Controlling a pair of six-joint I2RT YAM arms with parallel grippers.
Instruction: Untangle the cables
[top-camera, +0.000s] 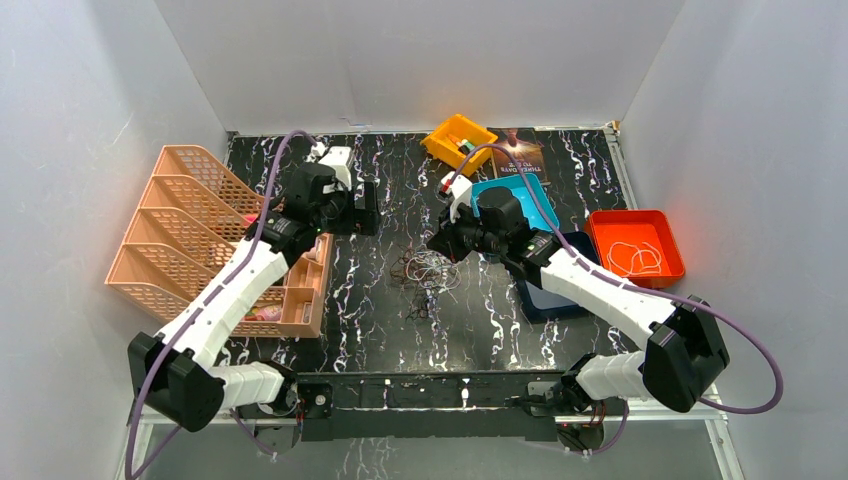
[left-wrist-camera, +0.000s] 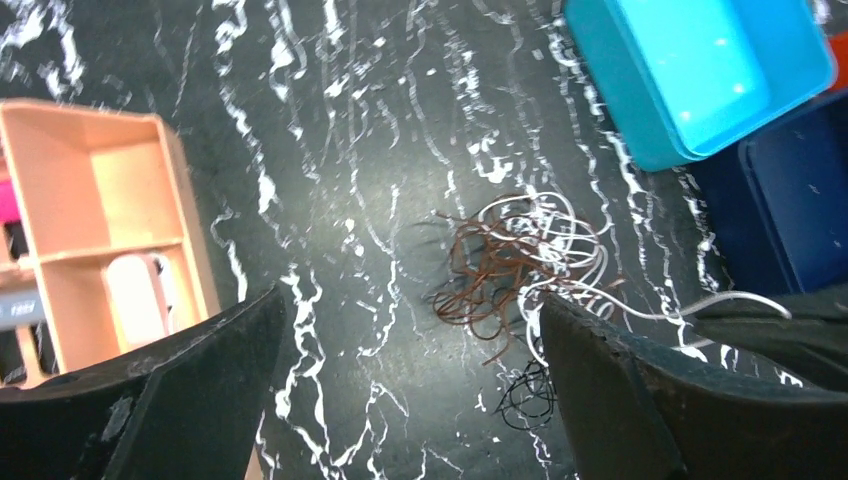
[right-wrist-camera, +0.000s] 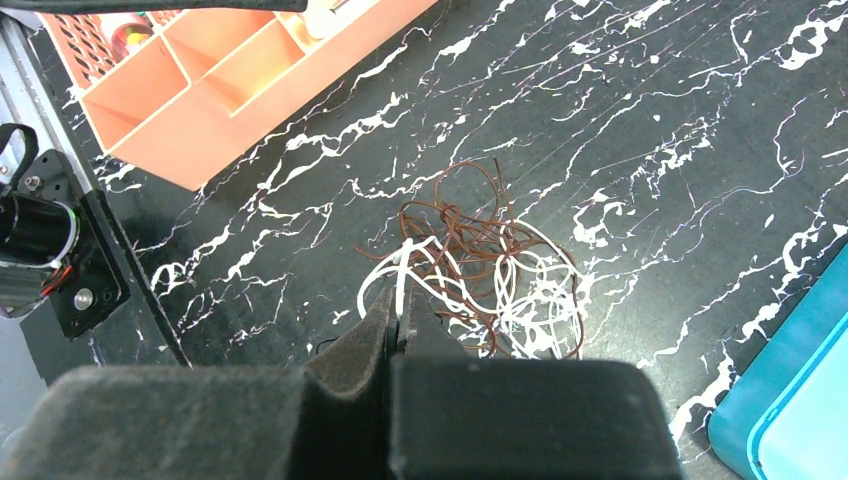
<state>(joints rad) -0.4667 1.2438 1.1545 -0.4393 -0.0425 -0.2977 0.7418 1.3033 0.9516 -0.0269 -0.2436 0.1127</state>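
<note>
Pinching a white cord (right-wrist-camera: 400, 265) in the tight-shut right pincer (right-wrist-camera: 398, 310) at the edge of the clump (right-wrist-camera: 480, 260) on the desk (right-wrist-camera: 650, 120) just ahead of its tips, and best lowering the wide-open, empty left pincer (left-wrist-camera: 410, 300) onto the brown loops (left-wrist-camera: 480, 270) beneath it, pinning them while drawing the white slowly.

The left arm (top-camera: 225, 300) is reaching out from its base at the near left and is bending in toward the middle. The left gripper (top-camera: 366, 210) is pointing to the right, and its two fingers (left-wrist-camera: 200, 390) are standing wide apart. The right arm (top-camera: 600, 285) is reaching from the near right toward the middle. The right gripper (top-camera: 440, 245) is pointing left and down. Its tips are pressing tight together and pinching a white strand of the cables (right-wrist-camera: 480, 265).
</note>
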